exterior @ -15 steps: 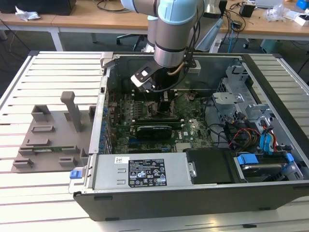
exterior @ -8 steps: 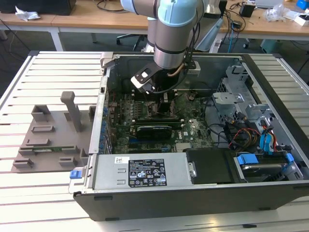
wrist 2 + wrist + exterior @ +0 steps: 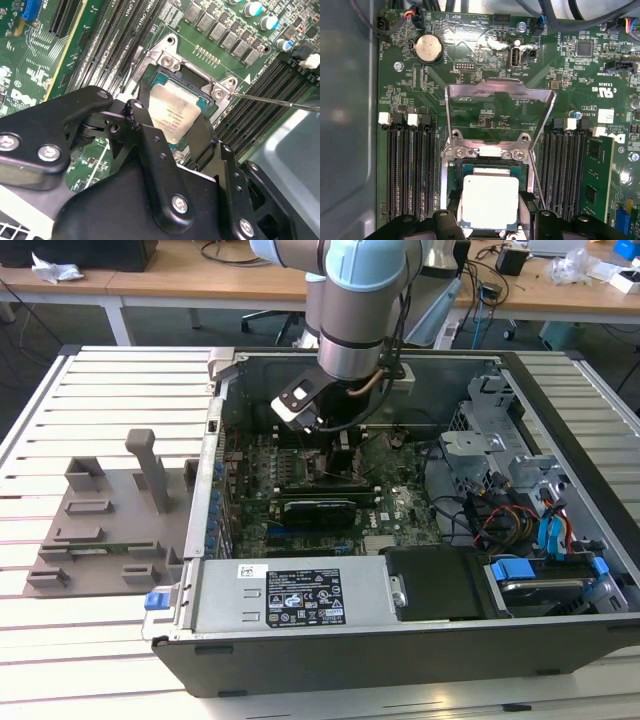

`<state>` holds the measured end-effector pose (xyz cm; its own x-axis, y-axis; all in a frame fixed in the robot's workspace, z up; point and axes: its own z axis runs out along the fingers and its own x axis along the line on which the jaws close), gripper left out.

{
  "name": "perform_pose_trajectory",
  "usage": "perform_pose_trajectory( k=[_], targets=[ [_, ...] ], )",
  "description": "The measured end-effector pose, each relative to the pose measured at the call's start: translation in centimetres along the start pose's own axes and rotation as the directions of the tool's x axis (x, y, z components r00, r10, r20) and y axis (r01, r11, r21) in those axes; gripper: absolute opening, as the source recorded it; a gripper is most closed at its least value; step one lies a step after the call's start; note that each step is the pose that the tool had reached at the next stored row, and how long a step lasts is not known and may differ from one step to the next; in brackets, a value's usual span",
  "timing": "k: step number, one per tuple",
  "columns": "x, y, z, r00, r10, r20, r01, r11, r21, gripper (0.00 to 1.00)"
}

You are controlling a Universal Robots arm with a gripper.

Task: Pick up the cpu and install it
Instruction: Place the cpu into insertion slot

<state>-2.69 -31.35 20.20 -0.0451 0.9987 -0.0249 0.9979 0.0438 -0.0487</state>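
Holding the chip (image 3: 490,200) with the claw (image 3: 173,126), pinched shut on two opposite edges, as seen in both wrist views. Reaching deep inside the open computer case (image 3: 400,640), low over the green board (image 3: 485,45). Sitting right at the socket (image 3: 470,166), shiny side up, lined up closely with the dark rim there. Cannot tell whether already resting in the socket or hanging just above. Looks like the setting-down part of the job. Best to go slow and straight down, never sideways, to save any tiny pins underneath from bending. Best to hold the chip flat, not tipped, to land on all four corners at once. Worth checking the gap on every side and squaring up first if tighter on one side. No hard pushing; better to let go gently and leave the dropping-in to the chip's own weight. Good to see the metal flap (image 3: 500,89) standing up and out of the way, and the thin wire lever (image 3: 270,101) off to the side. Mind the long black slots (image 3: 412,170) just beside the socket, so as not to bump them.
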Motion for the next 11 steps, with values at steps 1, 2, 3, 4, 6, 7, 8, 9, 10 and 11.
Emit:
perform_pose_trajectory(
  k=[1, 2, 3, 4, 6, 7, 8, 9, 10, 11],
  targets=[
    [0.00, 0.00, 0.03, 1.0000, -0.006, 0.0002, 0.006, 1.0000, -0.0002, 0.54],
    [0.01, 0.01, 0.11, 1.0000, -0.006, -0.0002, 0.006, 1.0000, -0.0004, 0.54],
    [0.01, 0.01, 0.18, 1.0000, -0.006, 0.0000, 0.006, 1.0000, -0.0002, 0.54],
    [0.00, 0.01, 0.22, 1.0000, -0.006, 0.0002, 0.006, 1.0000, 0.0000, 0.54],
    [0.00, 0.01, 0.24, 1.0000, -0.006, 0.0001, 0.006, 1.0000, 0.0000, 0.54],
    [0.01, 0.04, 0.28, 1.0000, -0.006, -0.0004, 0.006, 1.0000, 0.0000, 0.54],
    [0.01, 0.09, 0.31, 1.0000, -0.006, -0.0006, 0.006, 1.0000, 0.0000, 0.54],
    [0.01, 0.11, 0.34, 1.0000, -0.006, -0.0009, 0.006, 1.0000, -0.0001, 0.54],
    [0.02, 0.12, 0.37, 1.0000, -0.006, -0.0011, 0.006, 1.0000, -0.0001, 0.54],
    [0.02, 0.13, 0.37, 1.0000, -0.005, -0.0012, 0.005, 1.0000, -0.0001, 0.54]
  ],
)
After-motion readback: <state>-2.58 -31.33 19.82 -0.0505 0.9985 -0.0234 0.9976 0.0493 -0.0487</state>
